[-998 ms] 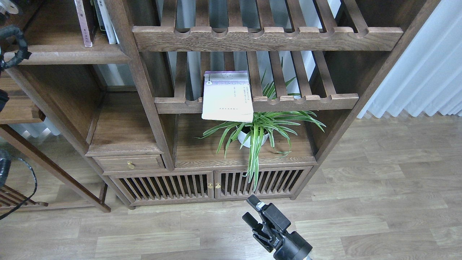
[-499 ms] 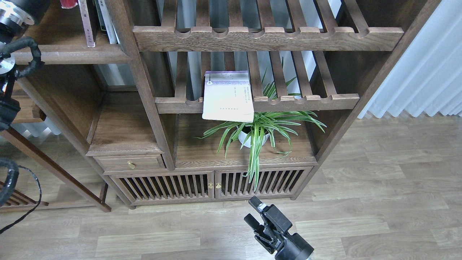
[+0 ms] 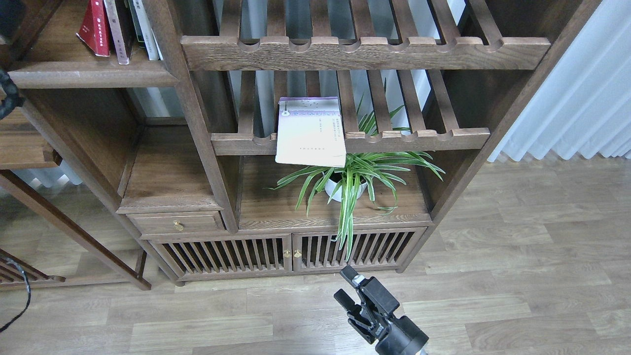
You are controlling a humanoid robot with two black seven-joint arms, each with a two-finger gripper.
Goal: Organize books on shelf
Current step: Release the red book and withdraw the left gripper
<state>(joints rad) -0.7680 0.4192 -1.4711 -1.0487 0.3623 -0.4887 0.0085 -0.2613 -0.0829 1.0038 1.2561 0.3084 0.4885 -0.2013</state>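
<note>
Upper left, on the solid brown shelf [image 3: 93,74]: a red book [image 3: 94,29] now leans against the maroon book [image 3: 117,30] — absent a second ago, when a black arm crossed that corner. That arm is mostly out of sight; its fingers' state cannot be told. One book shelved, by this evidence. Lavender-white book [image 3: 310,132]: unmoved, flat on the slatted rack [image 3: 419,139], overhanging the spider plant [image 3: 352,180] — likely next. Right gripper [image 3: 351,291]: low over the floor, fingers narrowly parted, empty.

We find print on the lavender-white book [image 3: 310,132] and red book [image 3: 93,27] (too small to read).
</note>
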